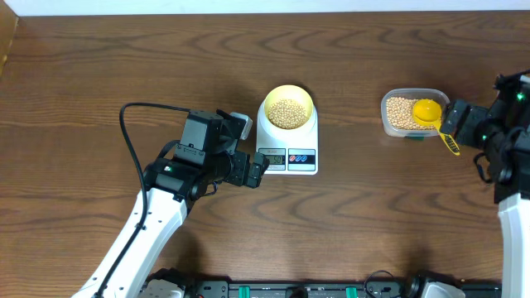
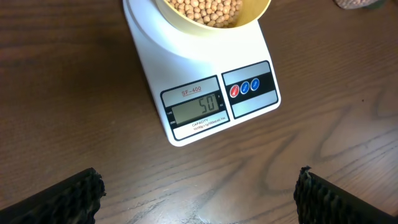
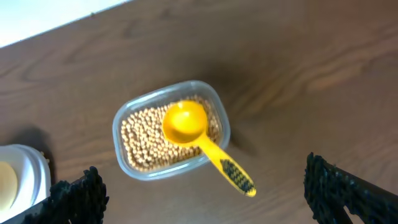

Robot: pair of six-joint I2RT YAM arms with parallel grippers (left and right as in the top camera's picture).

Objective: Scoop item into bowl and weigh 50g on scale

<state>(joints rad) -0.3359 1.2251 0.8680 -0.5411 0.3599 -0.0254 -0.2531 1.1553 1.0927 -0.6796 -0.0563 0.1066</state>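
The pale-yellow bowl (image 1: 288, 108) holds tan beans (image 1: 287, 112) and stands on the white scale (image 1: 287, 149). In the left wrist view the scale's display (image 2: 196, 107) reads 50, with the bowl (image 2: 214, 14) at the top edge. My left gripper (image 2: 199, 196) is open and empty, just in front of the scale; it shows in the overhead view (image 1: 252, 170) too. More beans (image 3: 146, 140) fill a clear tub (image 3: 169, 127). A yellow scoop (image 3: 202, 140) rests in it, handle over the rim. My right gripper (image 3: 208, 193) is open and empty, just right of the tub.
The clear tub (image 1: 410, 113) with the scoop (image 1: 431, 116) sits right of the scale on the brown wooden table (image 1: 124, 74). A black cable (image 1: 132, 132) loops from the left arm. The right arm (image 1: 505, 141) stands at the table's right edge.
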